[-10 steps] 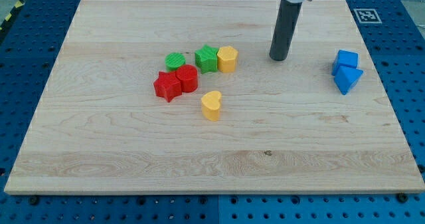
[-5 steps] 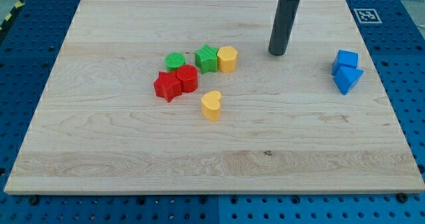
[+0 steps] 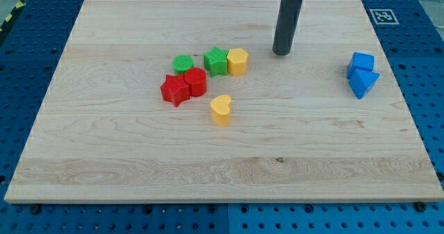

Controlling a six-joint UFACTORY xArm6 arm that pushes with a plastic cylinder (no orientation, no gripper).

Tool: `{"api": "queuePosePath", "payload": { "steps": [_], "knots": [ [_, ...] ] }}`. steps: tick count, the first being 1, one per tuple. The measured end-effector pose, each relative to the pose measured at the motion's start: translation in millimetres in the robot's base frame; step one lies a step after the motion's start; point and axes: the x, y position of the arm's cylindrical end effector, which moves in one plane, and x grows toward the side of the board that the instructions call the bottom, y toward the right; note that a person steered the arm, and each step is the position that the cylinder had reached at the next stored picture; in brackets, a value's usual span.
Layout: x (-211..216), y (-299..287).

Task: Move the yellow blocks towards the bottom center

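On the wooden board (image 3: 104, 157), starting from the view's left, we see a red star (image 3: 174, 90) touching a red block (image 3: 195, 82) of rounded, faceted shape, with a green cylinder (image 3: 183, 63) just above them. Next comes a green star (image 3: 216, 60), and pressed against its right side stands the first yellow block (image 3: 238, 61), a short, upright prism with flat facets and a paler top face. The yellow heart (image 3: 221, 110) lies apart, below this cluster, near the board's middle; its notch points towards the view's upper right and its colour is a warm orange-yellow. Both yellow pieces sit near the middle of the board, well above the bottom edge. Further right, our tip (image 3: 282, 53) rests on the board near the view's top, beside the yellow block but not touching it; it is a bare rod that grasps nothing. At the far right, two blue blocks (image 3: 361, 74) touch each other, the lower one wedge-like.
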Motion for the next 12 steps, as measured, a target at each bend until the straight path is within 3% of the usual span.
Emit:
{"api": "queuePosePath", "payload": {
  "steps": [7,9,12],
  "knots": [
    [-0.4,-34.6],
    [46.9,-97.4],
    [138.6,-94.1]
  ]
}}
